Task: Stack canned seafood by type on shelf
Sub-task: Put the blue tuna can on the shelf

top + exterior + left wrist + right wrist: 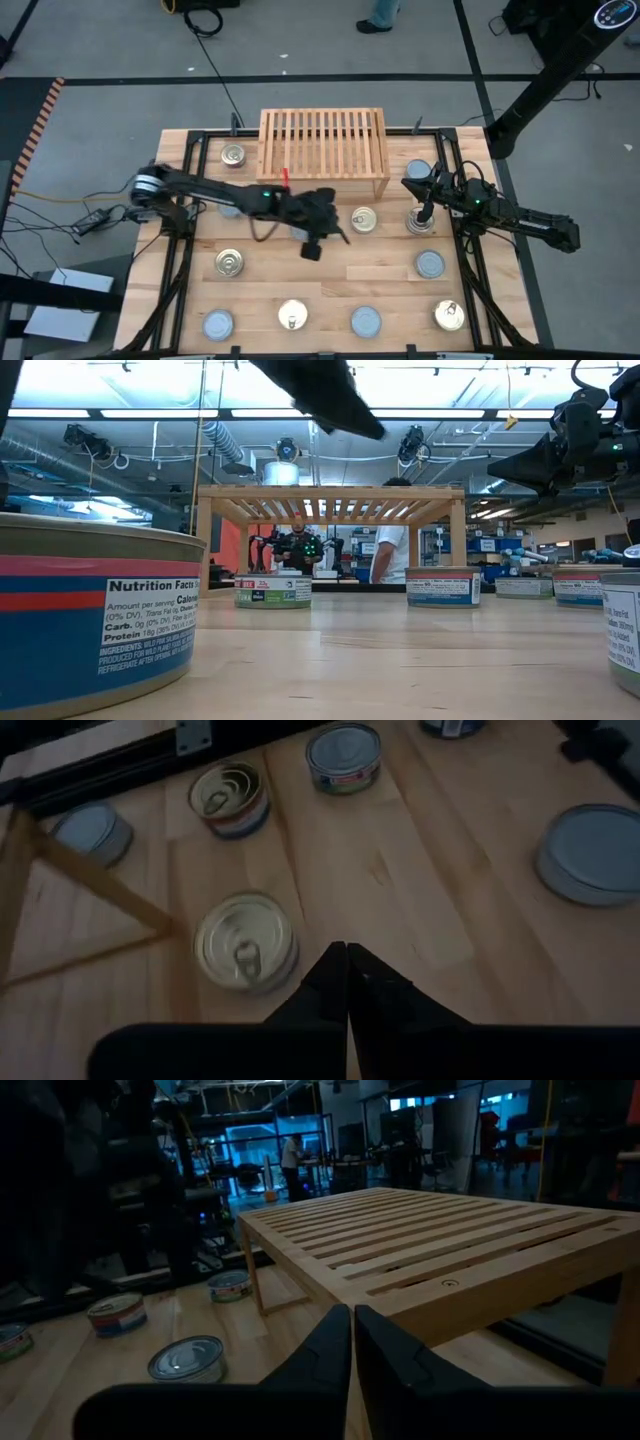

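The wooden slatted shelf (322, 145) stands at the table's far middle, with no tin on it. Round tins of canned seafood lie scattered on the planks. Among them are a golden-lidded one (364, 220) just in front of the shelf and silvery ones (430, 264) toward the right. My left gripper (343, 235) hovers shut above the table, just left of that golden tin (245, 940), slanting down and holding nothing. My right gripper (412, 186) waits shut at the shelf's right end, level, pointing at the shelf (450, 1250).
More tins line the near edge (292, 316) (366, 322) and the left side (229, 263) (233, 155). A large tin (95, 615) stands close before the low camera. Black frame rails (180, 250) run along both table sides. People show in the room beyond.
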`<state>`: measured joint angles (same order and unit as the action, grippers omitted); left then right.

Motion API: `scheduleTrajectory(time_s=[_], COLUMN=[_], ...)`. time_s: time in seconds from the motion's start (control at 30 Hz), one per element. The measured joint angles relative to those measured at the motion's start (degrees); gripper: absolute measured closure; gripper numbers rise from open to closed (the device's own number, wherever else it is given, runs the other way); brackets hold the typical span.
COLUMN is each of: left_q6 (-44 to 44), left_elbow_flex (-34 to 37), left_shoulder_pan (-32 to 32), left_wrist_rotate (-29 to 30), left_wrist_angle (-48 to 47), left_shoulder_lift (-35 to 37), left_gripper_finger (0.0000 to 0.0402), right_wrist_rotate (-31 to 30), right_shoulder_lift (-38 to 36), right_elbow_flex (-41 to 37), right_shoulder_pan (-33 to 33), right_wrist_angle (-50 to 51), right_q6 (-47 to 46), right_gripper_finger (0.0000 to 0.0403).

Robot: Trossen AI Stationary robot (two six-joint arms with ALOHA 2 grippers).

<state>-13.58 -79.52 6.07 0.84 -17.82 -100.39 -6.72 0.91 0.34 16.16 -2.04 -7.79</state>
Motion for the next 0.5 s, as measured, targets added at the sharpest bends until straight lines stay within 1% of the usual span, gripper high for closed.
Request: scheduleTrajectory(time_s=[0.1, 0.27, 0.37, 0.5], left_q6=[-1.2, -1.0, -1.1, -1.6], left_elbow_flex=[-4.0, -8.0, -9.2, -9.3], left_shoulder_pan=[-0.4, -1.6, -2.0, -2.4], left_wrist_rotate=[0.0, -0.7, -0.7, -0.7], left_wrist_angle=[-0.5, -0.2, 0.1, -0.7], left_shoulder_lift=[-5.2, -11.9, -14.7, -16.1], left_gripper_finger=[0.0396, 0.0396, 0.0396, 0.0396], right_wrist_rotate=[0.0, 0.0, 0.0, 0.0], right_shoulder_lift=[0.0, 0.0, 0.0, 0.0], right_elbow_flex=[0.0, 0.0, 0.0, 0.0], right_shoulder_pan=[0.0, 0.0, 0.0, 0.0], right_wrist_angle=[0.0, 0.0, 0.0, 0.0], right_q6=[0.0, 0.0, 0.0, 0.0], right_gripper_finger=[0.0371, 0.0371, 0.0371, 0.0371])
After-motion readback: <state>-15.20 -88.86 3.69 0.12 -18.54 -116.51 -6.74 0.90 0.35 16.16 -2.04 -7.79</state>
